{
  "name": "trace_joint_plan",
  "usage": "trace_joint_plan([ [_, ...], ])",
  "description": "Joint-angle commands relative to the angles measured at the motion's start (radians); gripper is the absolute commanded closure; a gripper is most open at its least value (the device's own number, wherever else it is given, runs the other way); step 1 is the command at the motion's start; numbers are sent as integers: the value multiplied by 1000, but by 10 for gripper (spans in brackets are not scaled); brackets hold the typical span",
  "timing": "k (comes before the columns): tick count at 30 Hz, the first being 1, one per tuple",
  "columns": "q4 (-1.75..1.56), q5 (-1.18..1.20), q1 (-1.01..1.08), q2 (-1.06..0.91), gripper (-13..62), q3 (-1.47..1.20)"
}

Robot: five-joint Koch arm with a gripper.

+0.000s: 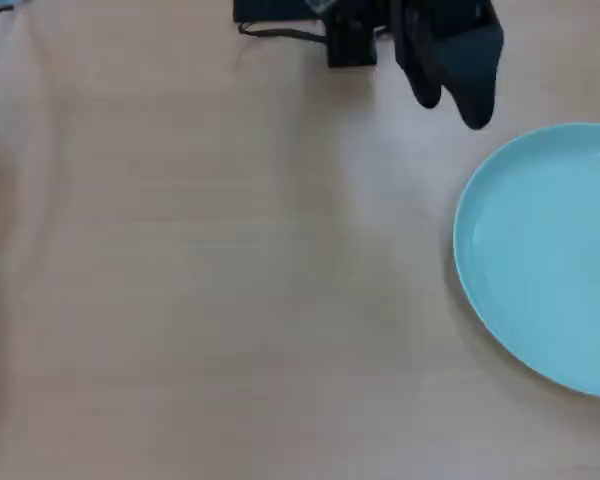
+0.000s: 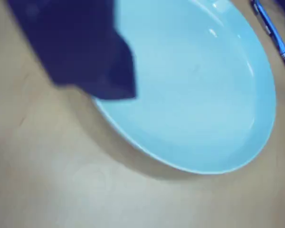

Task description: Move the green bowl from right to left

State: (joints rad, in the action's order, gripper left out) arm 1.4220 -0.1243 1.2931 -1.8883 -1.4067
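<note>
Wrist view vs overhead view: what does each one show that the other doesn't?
Only the wrist view: a blue pen-like object lying just past the bowl's far rim, near the frame's upper right corner, and the far side of the bowl's interior, which is empty.

Only the overhead view: the arm's black base parts and cable at the top edge, the gripper up-left of the bowl and clear of it, and the wide bare table to the left.

Both: the green bowl resting on the pale wooden table, nothing in it, and the dark jaws not gripping it.
</note>
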Motion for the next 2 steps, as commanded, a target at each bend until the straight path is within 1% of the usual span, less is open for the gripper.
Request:
trace_joint_plan([
  [1, -58, 9, 0, -28, 101, 37],
  [2, -58, 8, 0, -28, 101, 37],
])
